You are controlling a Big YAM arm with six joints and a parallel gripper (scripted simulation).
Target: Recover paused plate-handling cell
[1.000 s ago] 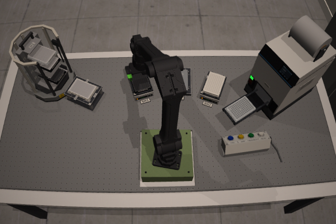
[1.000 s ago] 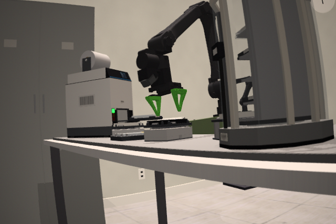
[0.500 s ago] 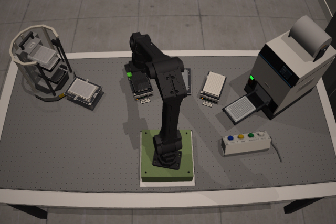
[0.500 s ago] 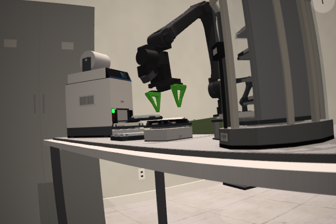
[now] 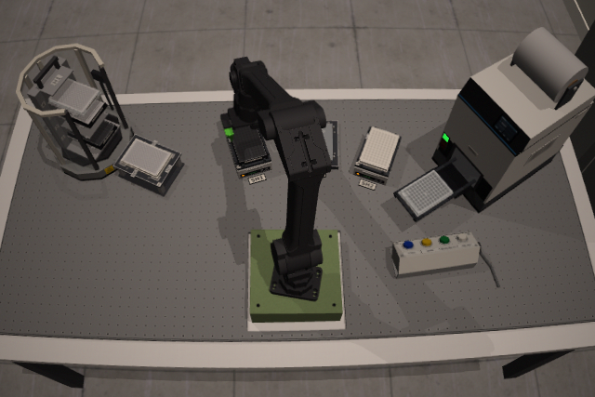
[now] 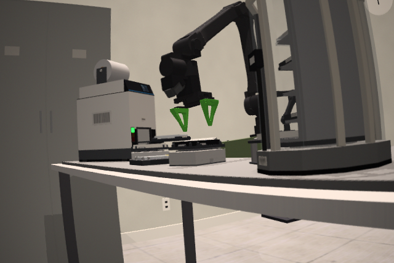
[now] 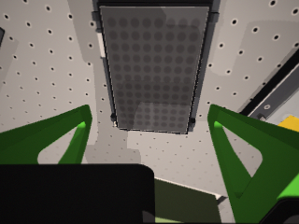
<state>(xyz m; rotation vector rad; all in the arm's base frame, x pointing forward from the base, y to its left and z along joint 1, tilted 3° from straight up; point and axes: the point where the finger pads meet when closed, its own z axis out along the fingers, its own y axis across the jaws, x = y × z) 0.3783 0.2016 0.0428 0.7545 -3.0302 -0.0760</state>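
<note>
Top view: main risk is hitting RETRY on the panel (image 5: 434, 258) near the desk's front right; the sealer (image 5: 519, 128) needs CALL.

Exterior: gripper (image 6: 194, 115) hangs wide open and empty above the shaker.

Wrist: dark plate (image 7: 154, 70) near the desk's back edge looks flat, square inside its locators.

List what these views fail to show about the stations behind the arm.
- Top view: the arm covers the station between the two shakers.
- Wrist view: the frame around the dark plate is cut off by the upper edge.
- Exterior view: the plates lie edge-on under the open hand; seating unreadable.
- Top view: shaker labels too small.
</note>
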